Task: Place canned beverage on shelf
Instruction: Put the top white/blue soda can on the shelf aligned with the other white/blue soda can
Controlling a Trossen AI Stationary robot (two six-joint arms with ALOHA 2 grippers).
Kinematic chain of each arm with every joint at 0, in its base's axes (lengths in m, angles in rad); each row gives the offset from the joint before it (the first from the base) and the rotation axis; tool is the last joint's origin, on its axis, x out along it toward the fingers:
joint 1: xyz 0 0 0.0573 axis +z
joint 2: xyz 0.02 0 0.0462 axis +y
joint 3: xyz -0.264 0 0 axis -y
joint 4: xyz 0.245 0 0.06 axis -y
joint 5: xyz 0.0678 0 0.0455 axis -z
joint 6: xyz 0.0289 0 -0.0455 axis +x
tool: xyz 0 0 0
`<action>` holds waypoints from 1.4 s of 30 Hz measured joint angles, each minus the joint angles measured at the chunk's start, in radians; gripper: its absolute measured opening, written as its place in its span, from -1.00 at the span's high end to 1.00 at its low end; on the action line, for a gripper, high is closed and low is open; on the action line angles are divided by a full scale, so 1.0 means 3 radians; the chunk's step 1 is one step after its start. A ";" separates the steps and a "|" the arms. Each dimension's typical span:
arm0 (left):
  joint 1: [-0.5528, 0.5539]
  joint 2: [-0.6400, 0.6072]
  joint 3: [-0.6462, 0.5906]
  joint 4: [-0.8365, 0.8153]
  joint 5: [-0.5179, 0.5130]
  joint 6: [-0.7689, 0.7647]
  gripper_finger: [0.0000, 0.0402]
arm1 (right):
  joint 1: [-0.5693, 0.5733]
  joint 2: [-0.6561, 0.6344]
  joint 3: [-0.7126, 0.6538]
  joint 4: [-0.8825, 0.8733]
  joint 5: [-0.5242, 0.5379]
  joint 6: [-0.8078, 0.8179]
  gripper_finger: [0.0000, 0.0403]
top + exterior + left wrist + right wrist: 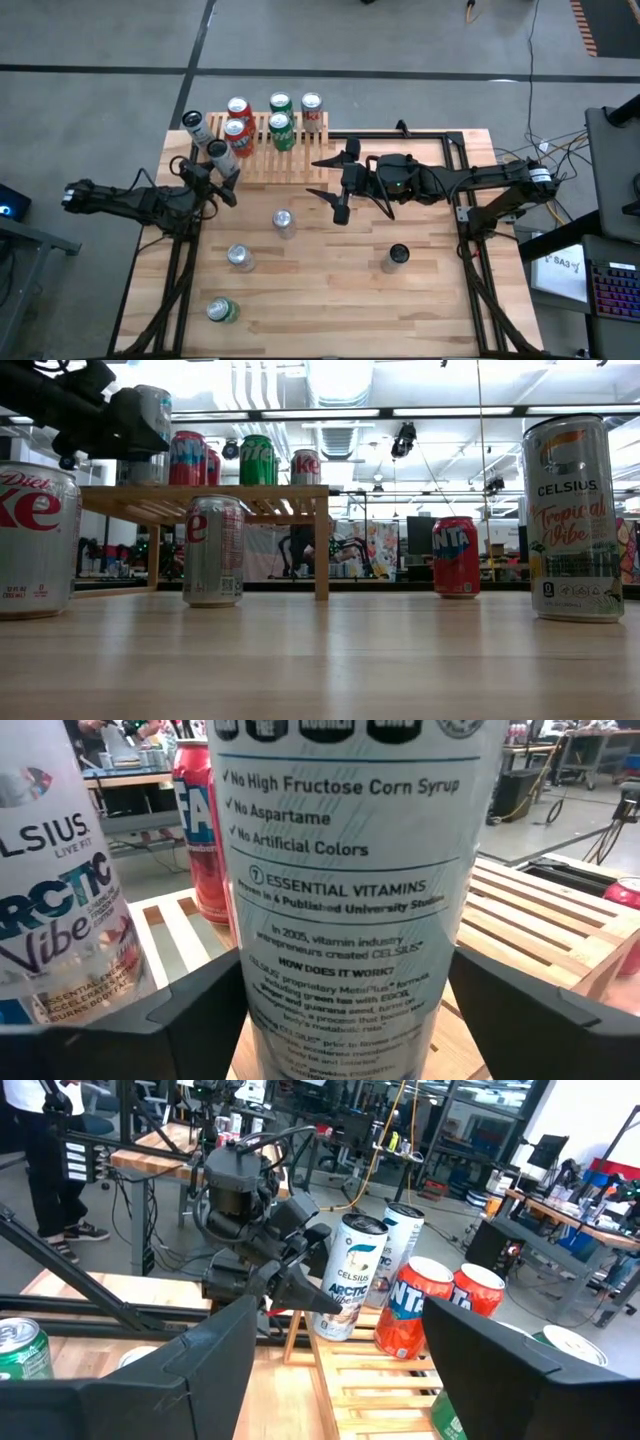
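White Celsius can stands upright on the slatted wooden shelf's left end, between the left gripper's spread fingers, which flank it without visibly clamping. Further right, the right gripper hovers wide open, holding nothing.

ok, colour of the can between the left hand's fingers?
White can with blue lettering, standing at the shelf edge; clearest in the right wrist view.

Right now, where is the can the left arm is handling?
High view: the white can stands on the shelf's left end, between the left gripper's fingers, beside another white can.
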 joint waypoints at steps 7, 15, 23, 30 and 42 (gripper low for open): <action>0.0000 -0.0003 0.0118 -0.0008 0.0239 -0.0003 -0.58 | 0.0000 0.0000 0.0000 -0.0001 0.0000 0.0000 -0.36; 0.0000 0.0006 0.0380 -0.0228 0.0371 -0.0013 -0.59 | 0.0000 0.0000 0.0000 -0.0025 0.0000 0.0007 -0.37; 0.0000 0.0020 0.0677 -0.0450 0.0397 -0.0013 -0.58 | 0.0001 0.0000 0.0000 -0.0128 0.0000 0.0037 -0.33; -0.0001 0.0101 0.0970 -0.0734 0.0471 -0.0012 -0.50 | 0.0000 0.0000 0.0000 -0.0172 -0.0001 0.0036 -0.27; -0.0001 0.0489 0.1308 -0.1074 0.0433 -0.0068 -0.36 | 0.0001 0.0000 -0.0008 -0.0173 -0.0004 0.0000 -0.24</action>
